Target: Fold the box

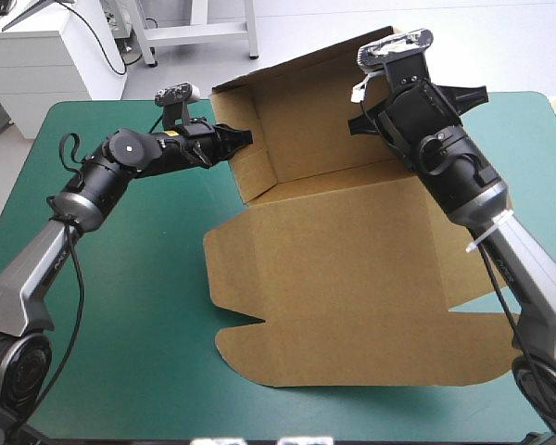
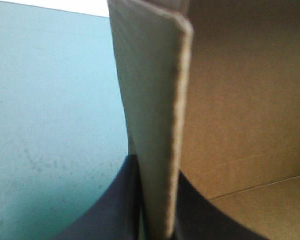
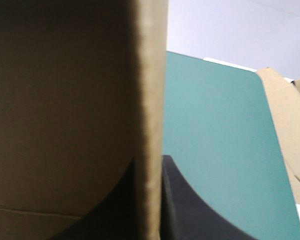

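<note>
- The brown box of cut corrugated board (image 1: 352, 287) is held up off the teal-green table cover (image 1: 139, 306) by both grippers, tilted. Its raised part is toward the far edge and its broad flat panel (image 1: 343, 324) reaches toward the near edge.
- At the far section, the back wall (image 1: 315, 111) and both side walls stand upright and form an open trough. The near panel slopes up off the cover and is not yet folded.
- The left gripper (image 2: 157, 170) has its black fingers all but closed, with the free edge of the left side wall (image 2: 155, 100) pinched between them. This hold appears intended to carry the box.
- The right gripper (image 3: 150, 167) has its fingers likewise nearly together on the right side wall (image 3: 150, 100), with the board sheet between them.
- Judgement: the paired grip holds the box in the air, ready for setting down on the table. Releasing either wall could let it spring outward.
- A further piece of brown board (image 3: 282, 120) shows beyond the table's right edge, well apart from the box.
</note>
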